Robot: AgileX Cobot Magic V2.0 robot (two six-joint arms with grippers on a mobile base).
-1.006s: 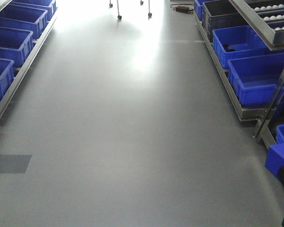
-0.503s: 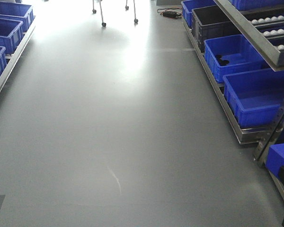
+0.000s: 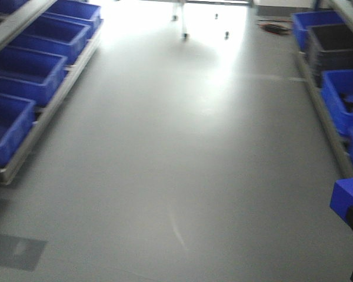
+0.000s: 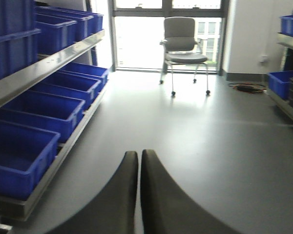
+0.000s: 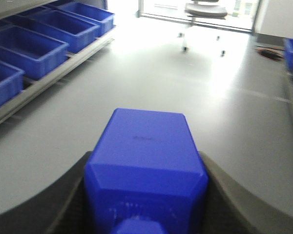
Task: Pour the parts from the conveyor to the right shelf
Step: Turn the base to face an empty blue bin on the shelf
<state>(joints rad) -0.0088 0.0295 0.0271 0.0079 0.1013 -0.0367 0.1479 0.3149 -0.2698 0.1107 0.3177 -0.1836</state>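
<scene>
**A:** What stands on the far left?

**B:** A steel-framed rack (image 3: 44, 117) with a row of large rectangular blue plastic bins (image 3: 23, 73) along its low rail. The left wrist view shows a second tier of them above.

**A:** And the left gripper?

**B:** The left gripper (image 4: 138, 158) has its two dark curved fingers (image 4: 122, 195) pressed together along their length, with nothing between them. It hangs over the glossy grey floor (image 3: 176, 147).

**A:** What is in the middle?

**B:** Open floor under bright glare, with a darker grey square patch (image 3: 15, 249) at the near left. A grey wheeled office chair (image 4: 184, 44) stands at the far end.

**A:** Where is the part?

**B:** The small bright-blue plastic cube (image 5: 147, 136) is clamped in the right gripper (image 5: 144, 161). A dark finger (image 5: 63, 200) presses on each side, and the jaws are spread only as wide as the cube. In the front view the cube shows sharp at the lower right (image 3: 348, 197), above the floor.

**A:** And the far right?

**B:** The right shelf (image 3: 325, 111), a steel rail along the floor, carries blue bins (image 3: 346, 100) and one dark-grey bin (image 3: 335, 44). The cube hangs by the shelf's near end and is in none of the bins.
</scene>
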